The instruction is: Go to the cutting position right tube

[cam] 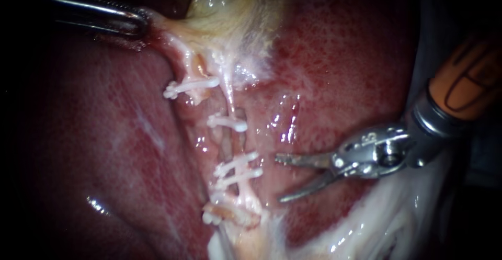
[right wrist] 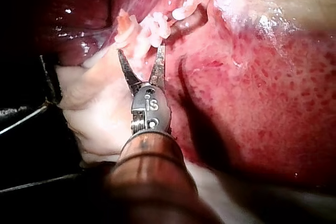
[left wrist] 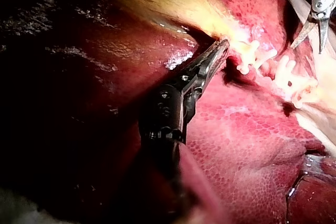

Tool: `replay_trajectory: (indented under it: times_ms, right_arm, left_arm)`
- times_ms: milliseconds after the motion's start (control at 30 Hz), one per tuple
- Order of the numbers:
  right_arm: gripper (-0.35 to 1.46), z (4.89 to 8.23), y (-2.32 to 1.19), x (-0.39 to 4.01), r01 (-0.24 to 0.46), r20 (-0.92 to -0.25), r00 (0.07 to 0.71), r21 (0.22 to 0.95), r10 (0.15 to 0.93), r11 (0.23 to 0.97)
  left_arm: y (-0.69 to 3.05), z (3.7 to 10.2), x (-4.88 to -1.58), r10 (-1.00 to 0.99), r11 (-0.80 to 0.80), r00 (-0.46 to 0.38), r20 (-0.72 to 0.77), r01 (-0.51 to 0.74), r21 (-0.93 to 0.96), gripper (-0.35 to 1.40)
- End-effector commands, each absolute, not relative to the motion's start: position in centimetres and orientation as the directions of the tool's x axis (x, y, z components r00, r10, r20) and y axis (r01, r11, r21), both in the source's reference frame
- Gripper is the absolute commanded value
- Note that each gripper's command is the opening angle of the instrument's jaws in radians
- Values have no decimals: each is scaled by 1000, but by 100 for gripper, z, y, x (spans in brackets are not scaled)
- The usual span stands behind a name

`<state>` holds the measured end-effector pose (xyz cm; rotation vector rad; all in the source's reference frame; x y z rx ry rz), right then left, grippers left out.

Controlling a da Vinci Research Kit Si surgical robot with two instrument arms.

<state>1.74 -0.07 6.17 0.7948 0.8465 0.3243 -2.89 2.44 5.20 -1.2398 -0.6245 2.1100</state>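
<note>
Endoscope view. The right tube (cam: 228, 100) runs down the middle of the field, from the gallbladder (cam: 235, 9) above toward pale tissue (cam: 376, 223) below. It is crossed by one upper clip (cam: 227, 123) and, lower down, by a pair of clips (cam: 239, 169) lying close together. A bare stretch of tube shows between the upper clip and the pair.

The right instrument (cam: 280, 179) enters from the right. Its two blades are spread wide and hold nothing. They lie beside the tube, level with the paired clips, whose free ends point toward the blades. The upper blade tip is near these ends but apart from them, with wet liver (cam: 104, 134) between.

To the left, a shorter tube (cam: 194, 71) bears its own clip (cam: 191, 86). Another clip (cam: 209, 218) sits on a stump lower down.

The left instrument (cam: 141, 22), at upper left, has its jaws pressed together on a strand of the gallbladder's neck, which is drawn taut.

Right wrist view. The spread blades (right wrist: 140, 50) lie just short of the clip cluster, with pale tissue beside the shaft.
</note>
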Motion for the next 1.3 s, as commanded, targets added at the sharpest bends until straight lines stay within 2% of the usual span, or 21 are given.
replay_trajectory:
  times_ms: [33,333,500,1067,1300]
  right_arm:
    - [143,622,-4,176,45,-528,640,751,558,659]
    - [143,653,17,187,33,-455,647,818,612,574]
    - [143,665,19,193,49,-441,635,842,634,537]
    - [145,681,18,232,169,-421,588,899,691,404]
    - [141,687,16,246,261,-448,538,894,714,364]
  left_arm:
    - [243,520,-288,703,-705,-379,-602,-262,-659,-35]
    - [243,520,-288,703,-705,-379,-602,-263,-658,-35]
    - [243,520,-288,703,-706,-379,-602,-263,-658,-35]
    - [242,520,-288,703,-706,-379,-602,-263,-658,-35]
    - [242,520,-288,703,-706,-379,-602,-263,-658,-35]
